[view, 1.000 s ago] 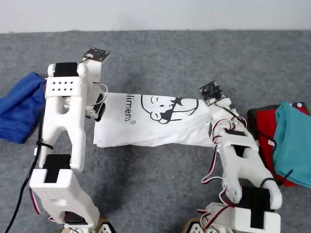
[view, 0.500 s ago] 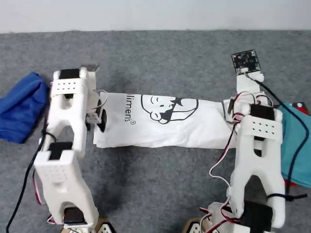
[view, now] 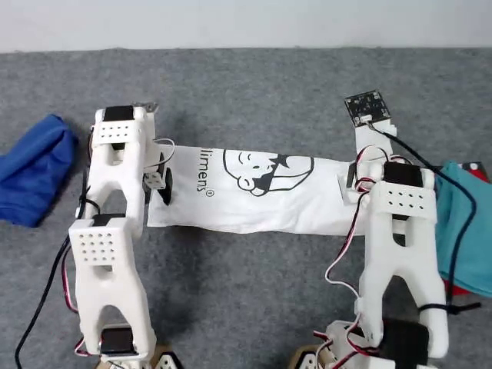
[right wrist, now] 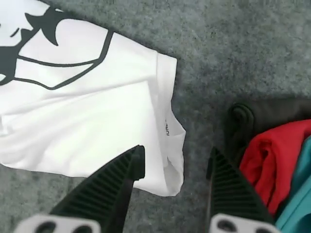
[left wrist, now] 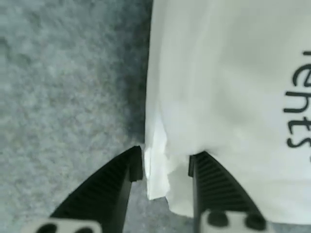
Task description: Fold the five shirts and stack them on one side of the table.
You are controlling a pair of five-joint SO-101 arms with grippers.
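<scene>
Straddling one end of the white shirt [view: 254,196] with the left claw [left wrist: 166,162], released, cloth between its fingers and perhaps touching them. Hovering the right claw [right wrist: 177,154], likewise released, over the other end. Stretching as a folded strip across the bench [view: 254,100]. Bunching at far left, a blue shirt [view: 34,173]; piling at right, a red shirt [right wrist: 265,160] and a teal shirt [view: 461,223].

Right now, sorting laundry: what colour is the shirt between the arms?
White shirt, black print; high view.
</scene>
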